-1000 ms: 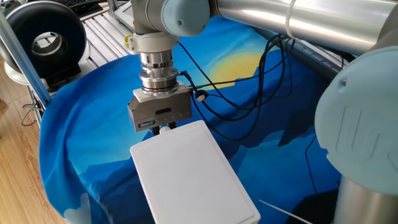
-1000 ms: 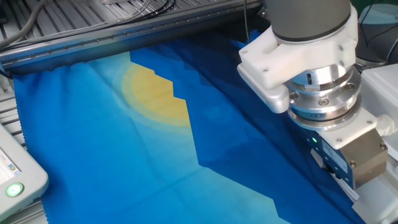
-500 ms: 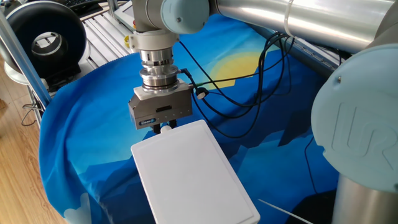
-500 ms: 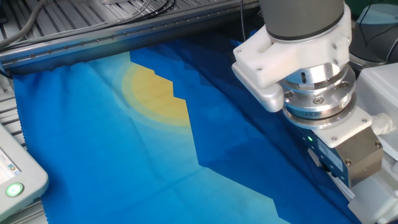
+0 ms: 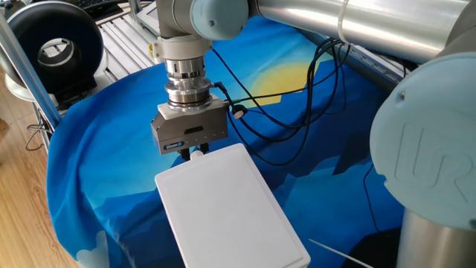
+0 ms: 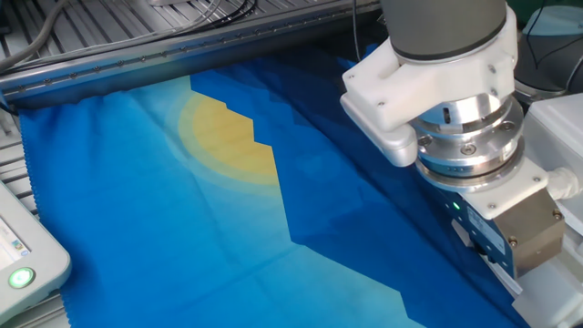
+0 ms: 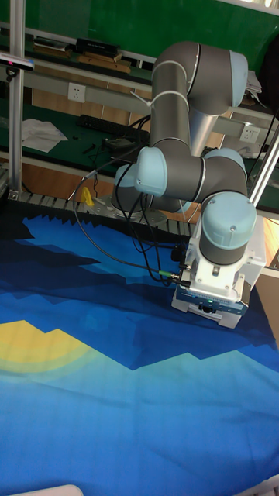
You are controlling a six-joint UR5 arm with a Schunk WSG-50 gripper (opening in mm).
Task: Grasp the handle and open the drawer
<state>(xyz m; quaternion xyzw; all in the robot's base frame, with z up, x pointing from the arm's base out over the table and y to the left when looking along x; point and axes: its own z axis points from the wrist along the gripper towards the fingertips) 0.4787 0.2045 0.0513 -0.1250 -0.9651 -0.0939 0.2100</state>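
Note:
A plain white box (image 5: pixel 223 208) with rounded corners lies on the blue cloth, and the drawer sits inside it. My gripper (image 5: pixel 193 154) points down at a slant at the box's narrow far end. Its two dark fingers (image 5: pixel 186 154) stand close together there, shut on the handle, whose white knob shows between them. No gap shows between drawer front and box. In the other fixed view the wrist flange (image 6: pixel 469 150) and the gripper's housing (image 6: pixel 510 232) fill the right side, with the fingertips out of sight. In the tall fixed view the arm hides part of the box.
Black cables (image 5: pixel 297 112) loop from the wrist across the blue and yellow cloth (image 5: pixel 97 149). A white pendant with a green light (image 6: pixel 23 264) lies at the cloth's left edge. A black round device (image 5: pixel 56 45) stands beyond the table corner. Metal rails (image 6: pixel 182 46) border the back.
The gripper has shifted a little away from the box's end, leftward in the other fixed view. The box looks almost unmoved.

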